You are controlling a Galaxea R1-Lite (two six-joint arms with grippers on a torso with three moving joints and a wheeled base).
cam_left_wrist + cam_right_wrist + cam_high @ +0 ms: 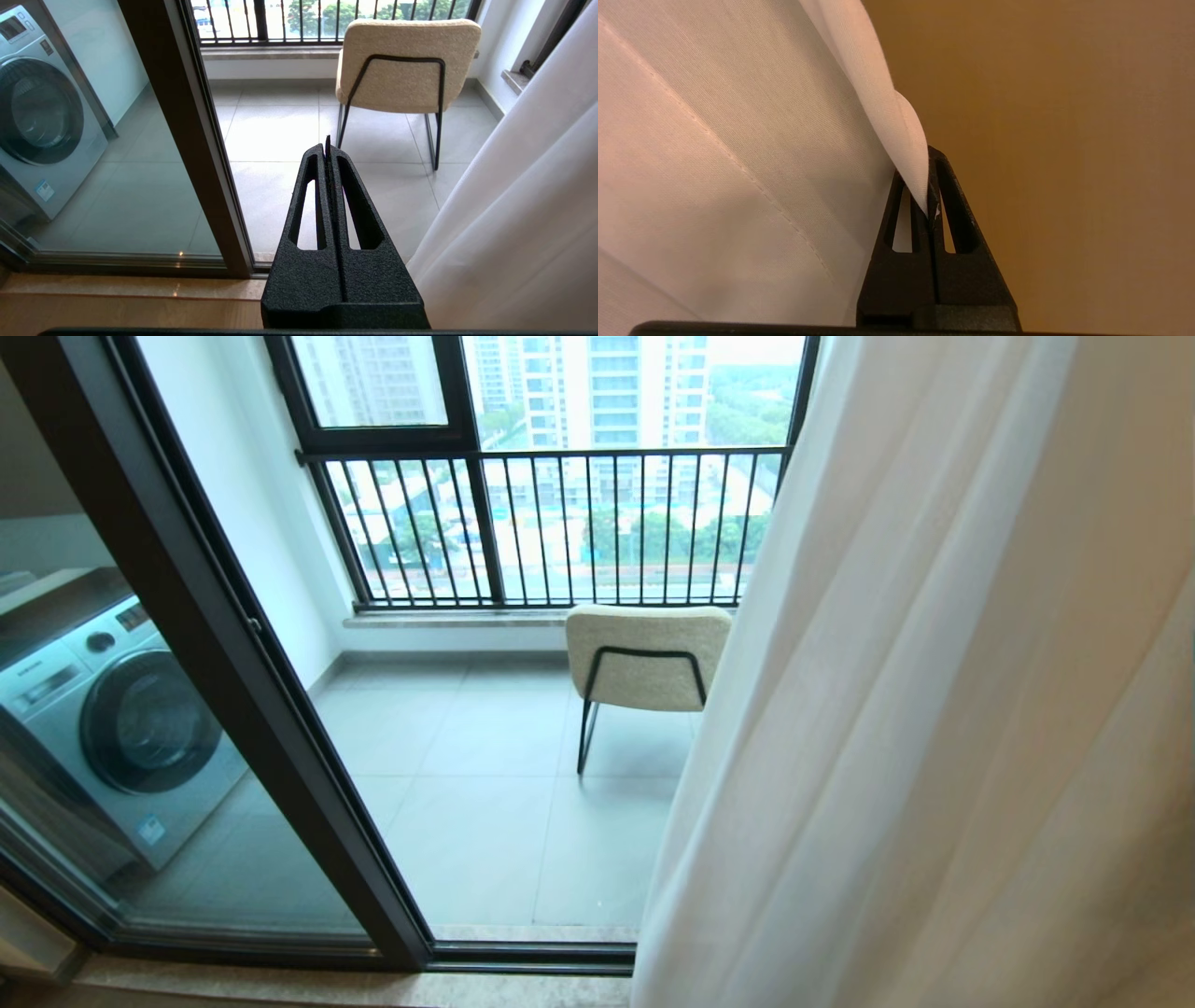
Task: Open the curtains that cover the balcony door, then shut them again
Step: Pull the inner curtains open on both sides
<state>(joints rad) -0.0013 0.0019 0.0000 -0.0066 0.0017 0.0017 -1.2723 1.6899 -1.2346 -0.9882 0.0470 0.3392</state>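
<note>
- One sheer white fabric curtain [915, 709] hung bunched at the right of the head view, leaving the tall black-framed glass balcony door [215, 644] uncovered; a cream chair [647, 656] stood beyond.
- Left wrist view: the left gripper [328, 144] was pressed shut on nothing, beside the curtain.
- Right wrist view: the right gripper [930, 186] pinched a fold of curtain, which looked light, soft and slippery, best held at its hemmed edge.

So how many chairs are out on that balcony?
1. A single cream chair with a thin black frame stands on the balcony tiles, its back toward us, in front of the railing. The curtains may hide more on the right.
</note>
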